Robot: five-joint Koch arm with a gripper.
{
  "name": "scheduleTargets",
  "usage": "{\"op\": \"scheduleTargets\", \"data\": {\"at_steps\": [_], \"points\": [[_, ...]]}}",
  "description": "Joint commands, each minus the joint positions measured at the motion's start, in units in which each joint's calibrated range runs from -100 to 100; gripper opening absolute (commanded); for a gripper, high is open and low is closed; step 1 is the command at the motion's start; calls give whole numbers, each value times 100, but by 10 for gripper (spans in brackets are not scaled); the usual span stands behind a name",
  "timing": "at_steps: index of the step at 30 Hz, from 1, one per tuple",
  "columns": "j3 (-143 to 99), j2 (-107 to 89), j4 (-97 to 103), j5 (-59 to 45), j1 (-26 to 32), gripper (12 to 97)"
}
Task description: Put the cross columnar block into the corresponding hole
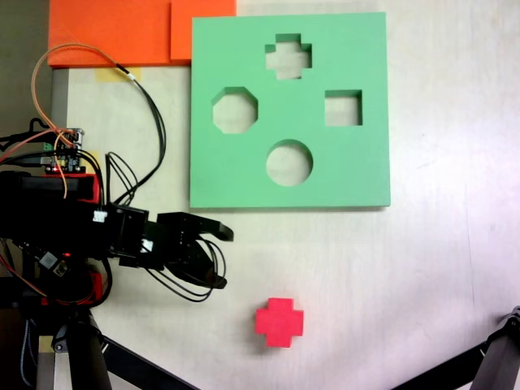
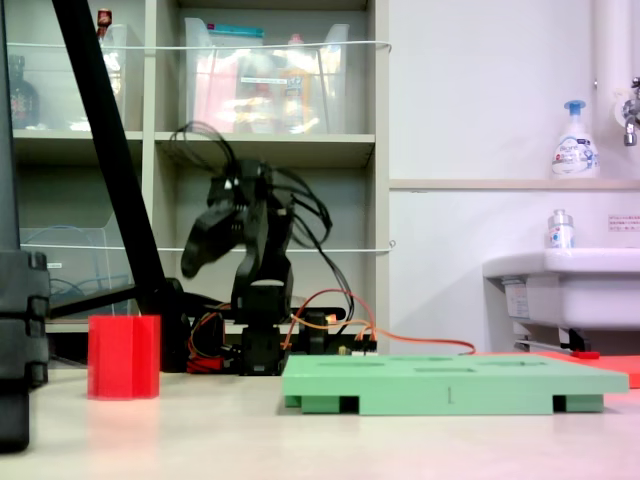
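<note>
Red cross columnar block (image 1: 279,322) stands upright on the bare table, near the lower edge in the top-down fixed view; in the low side fixed view it (image 2: 123,357) sits left of the green foam board (image 2: 455,382). Nothing touches it.

Gripper (image 1: 219,256) hovers to the block's upper left in the top-down view, apart from it and raised off the table in the side view (image 2: 195,262). Jaws stand spread, a clear gap between the tips, nothing held.

Step in hand, as I judge it: reach and grasp. To do it well, swing over the block, descend with jaws straddling two opposite arms of the cross, close squarely so the foam does not twist.

Farther off: the corresponding hole (image 1: 288,56), plus-shaped, lies at the board's far edge, beyond the octagonal cutout (image 1: 235,111), square cutout (image 1: 343,108) and round cutout (image 1: 289,162). Keeping the block's arms aligned with the hole during the grasp should spare a wrist correction later.
</note>
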Motion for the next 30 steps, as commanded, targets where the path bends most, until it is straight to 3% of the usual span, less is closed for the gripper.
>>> {"op": "scheduleTargets", "data": {"at_steps": [1, 3, 7, 11, 15, 30], "points": [[1236, 407, -994, 112, 20, 399], [2133, 1147, -1735, 107, 10, 433], [3260, 2390, -2621, 34, -73, 686], [3389, 3046, -2698, -54, -259, 768], [3619, 4024, -2737, -283, -415, 956], [4935, 7613, -2775, -884, -625, 956]]}}
